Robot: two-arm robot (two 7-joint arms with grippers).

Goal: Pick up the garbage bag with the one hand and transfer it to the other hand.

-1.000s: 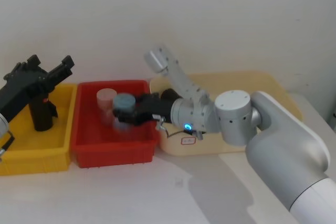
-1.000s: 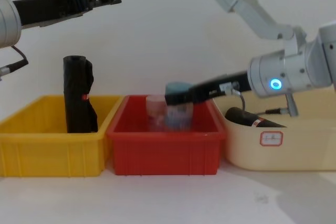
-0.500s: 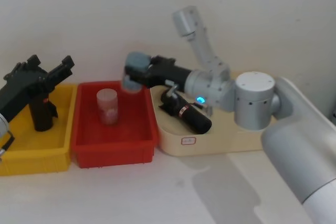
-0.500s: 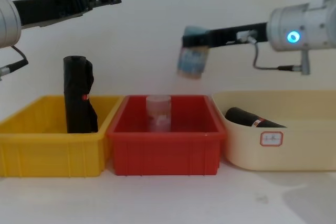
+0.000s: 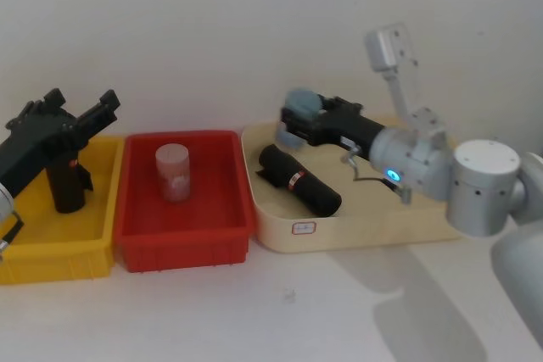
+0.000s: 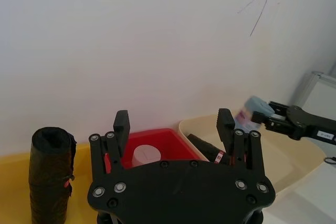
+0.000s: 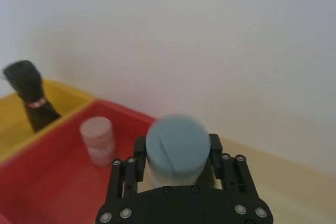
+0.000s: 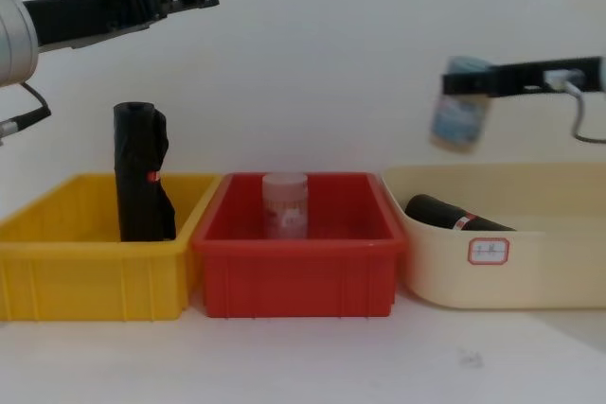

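Observation:
The garbage bag (image 5: pixel 299 180), a smooth black roll with a red-and-white label, lies slantwise in the cream tray (image 5: pixel 365 228); the chest view shows the garbage bag (image 8: pixel 459 218) low inside it. My right gripper (image 5: pixel 293 120) hovers above the tray's back left part, over the bag's far end, shut on a blue-lidded jar (image 5: pixel 301 108). In the right wrist view the jar (image 7: pixel 177 148) sits between the fingers (image 7: pixel 139 145). My left gripper (image 5: pixel 82 99) stands open high over the yellow bin (image 5: pixel 51 252), holding nothing, with its fingers (image 6: pixel 122 121) spread.
A rumpled black roll (image 8: pixel 140 172) with a red dot stands upright in the yellow bin. The red bin (image 5: pixel 187 243) in the middle holds a pink-lidded jar (image 5: pixel 173 171). The three containers stand side by side against the white wall.
My right gripper lifted the blue-lidded jar out of the red bin and carried it rightward to above the cream tray. The left arm has not moved.

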